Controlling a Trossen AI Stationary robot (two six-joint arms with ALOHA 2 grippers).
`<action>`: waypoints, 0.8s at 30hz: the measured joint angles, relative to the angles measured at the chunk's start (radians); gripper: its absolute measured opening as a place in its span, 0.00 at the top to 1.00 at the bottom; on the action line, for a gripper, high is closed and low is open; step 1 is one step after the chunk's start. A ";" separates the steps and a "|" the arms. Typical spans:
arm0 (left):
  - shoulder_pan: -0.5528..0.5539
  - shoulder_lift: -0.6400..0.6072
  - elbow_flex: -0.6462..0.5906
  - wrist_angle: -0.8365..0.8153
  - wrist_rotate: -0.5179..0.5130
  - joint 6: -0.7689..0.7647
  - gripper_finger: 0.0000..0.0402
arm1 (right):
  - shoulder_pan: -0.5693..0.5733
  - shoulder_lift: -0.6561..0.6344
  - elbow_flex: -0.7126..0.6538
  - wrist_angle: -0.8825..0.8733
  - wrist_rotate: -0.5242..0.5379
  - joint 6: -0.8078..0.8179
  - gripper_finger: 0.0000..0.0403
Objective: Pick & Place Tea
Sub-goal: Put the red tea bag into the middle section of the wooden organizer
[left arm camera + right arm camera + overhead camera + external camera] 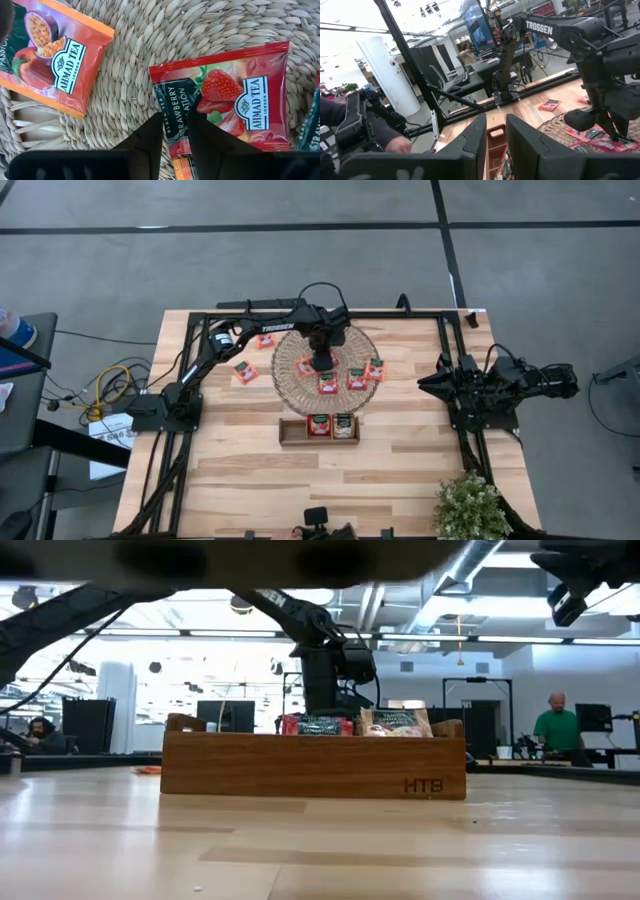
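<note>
Several red-orange tea sachets lie flat on the round woven mat, and two more lie on the table to its left. The wooden tray holds two sachets, one red and one pale. My left gripper stands over the mat, pointing down, closing on a red strawberry sachet. An orange passion-fruit sachet lies beside it. My right gripper waits, shut, at the table's right edge. My left gripper is about to pinch the strawberry sachet between its two fingers at the dark-banded edge. It comes from above, pointing down. The rest of the sachet lies flat on the woven mat.
The tray stands just near of the mat, and in the low view its wall hides the mat. A potted plant sits at the near right corner. Bare wood lies near of the tray. People show in the room beyond the table.
</note>
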 joint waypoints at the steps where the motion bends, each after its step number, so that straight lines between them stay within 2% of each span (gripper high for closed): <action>1: 0.000 0.000 0.008 -0.016 -0.004 0.012 0.81 | 0.000 0.000 0.000 0.000 0.000 0.000 0.84; 3: 0.002 0.001 0.018 -0.028 -0.044 0.030 0.82 | 0.000 0.000 0.000 0.000 0.000 0.000 0.84; 7: 0.013 0.003 0.020 -0.031 -0.059 0.031 0.83 | 0.000 0.000 0.000 0.000 -0.001 0.000 0.84; 16: 0.010 0.003 0.026 -0.044 -0.040 0.042 0.84 | 0.000 0.000 0.000 0.000 -0.003 0.000 0.84; 21: 0.014 0.003 0.071 -0.106 -0.009 0.025 0.97 | 0.000 0.000 0.000 0.000 -0.004 0.000 0.84; 24: 0.017 0.003 0.084 -0.118 0.010 0.022 0.99 | 0.000 0.000 0.000 0.000 -0.004 0.000 0.84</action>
